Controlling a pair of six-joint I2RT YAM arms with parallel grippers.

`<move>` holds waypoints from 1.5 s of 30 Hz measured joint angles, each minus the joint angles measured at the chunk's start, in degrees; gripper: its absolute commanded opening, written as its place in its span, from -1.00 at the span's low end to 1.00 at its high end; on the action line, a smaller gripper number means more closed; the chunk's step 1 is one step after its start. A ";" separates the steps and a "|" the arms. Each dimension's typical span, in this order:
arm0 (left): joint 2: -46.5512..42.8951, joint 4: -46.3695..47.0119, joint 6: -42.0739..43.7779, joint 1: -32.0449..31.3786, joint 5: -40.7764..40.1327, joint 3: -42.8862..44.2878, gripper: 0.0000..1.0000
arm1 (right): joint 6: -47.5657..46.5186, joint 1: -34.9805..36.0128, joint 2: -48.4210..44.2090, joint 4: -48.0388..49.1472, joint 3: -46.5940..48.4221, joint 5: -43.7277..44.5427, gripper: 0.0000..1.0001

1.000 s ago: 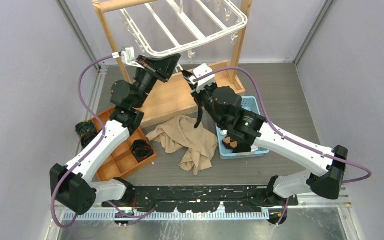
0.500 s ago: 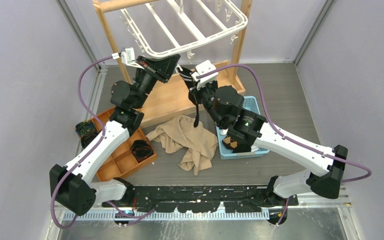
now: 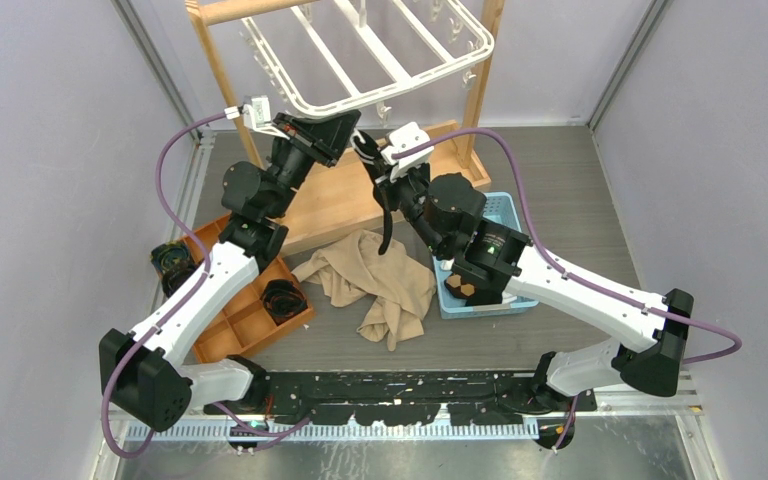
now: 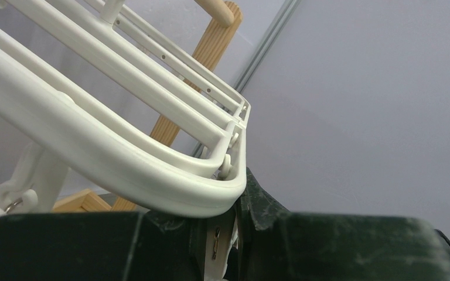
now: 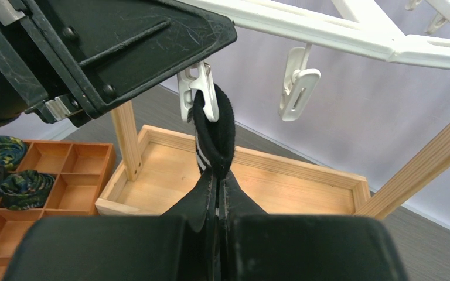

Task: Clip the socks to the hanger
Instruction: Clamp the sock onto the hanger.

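While left claw [image 4: 228, 235] squeezes one clip [image 5: 198, 96] | right claw [image 5: 217, 196] pinches black sock [image 5: 217, 137] | sock tip at clip

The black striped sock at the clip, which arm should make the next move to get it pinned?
Left, probably. The left gripper pinches the clip, and the right gripper holds the black striped sock with its top at that clip's mouth, so easing the left grip should let the clip bite.
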 measured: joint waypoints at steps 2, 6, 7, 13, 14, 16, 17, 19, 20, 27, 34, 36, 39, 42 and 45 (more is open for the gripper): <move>-0.02 0.02 0.11 0.00 -0.07 -0.04 -0.91 | 0.72 0.02 0.00 0.09 0.04 -0.52 -0.98; -0.02 0.00 0.15 0.00 -0.09 -0.09 -0.91 | 1.73 0.02 0.13 0.20 0.79 -1.07 -0.98; -0.02 0.00 0.17 0.00 -0.07 -0.09 -0.89 | 1.99 0.04 0.24 0.33 1.07 -1.14 -0.98; -0.02 0.00 0.17 0.00 -0.13 -0.20 -0.43 | 2.97 0.22 0.48 0.48 1.55 -1.11 -0.98; -0.04 -0.04 0.22 0.00 -0.17 -0.22 -0.37 | 3.13 0.22 0.57 0.46 1.57 -1.11 -0.98; -0.20 -0.26 0.24 0.00 -0.33 -0.39 -0.26 | 3.48 0.22 0.74 0.44 1.60 -1.07 -0.98; -0.31 -0.46 0.26 0.00 -0.37 -0.50 -0.22 | 3.63 0.22 0.76 0.37 1.60 -1.05 -0.98; -0.57 -0.87 0.28 0.00 -0.63 -0.63 -0.13 | 3.78 0.22 0.79 0.31 1.60 -0.87 -0.98; -0.70 -1.11 0.28 0.00 -0.70 -0.66 -0.09 | 3.85 0.22 0.79 0.33 1.60 -0.74 -0.98; -2.60 -2.45 0.24 0.00 -1.33 -1.09 0.25 | 3.87 0.22 0.79 0.31 1.60 -0.26 -0.93; -6.05 -5.35 0.09 0.00 -1.81 -2.36 0.47 | 3.91 0.22 0.74 0.44 1.16 -0.31 -0.23; -7.61 -6.62 0.04 0.00 -1.86 -3.08 0.50 | 4.26 0.04 0.61 0.55 0.50 -0.66 -0.06; -10.32 -8.41 -0.04 0.00 -1.90 -4.50 0.54 | 5.33 -0.76 -0.07 0.39 -1.31 -1.86 0.14; -13.16 -10.64 -0.20 0.00 -1.84 -6.05 0.57 | 7.21 -2.25 -1.86 0.22 -4.02 -4.44 0.33; -16.11 -13.60 -0.22 0.00 -1.46 -7.45 0.64 | 9.62 -5.46 -4.09 0.04 -6.32 -7.04 0.50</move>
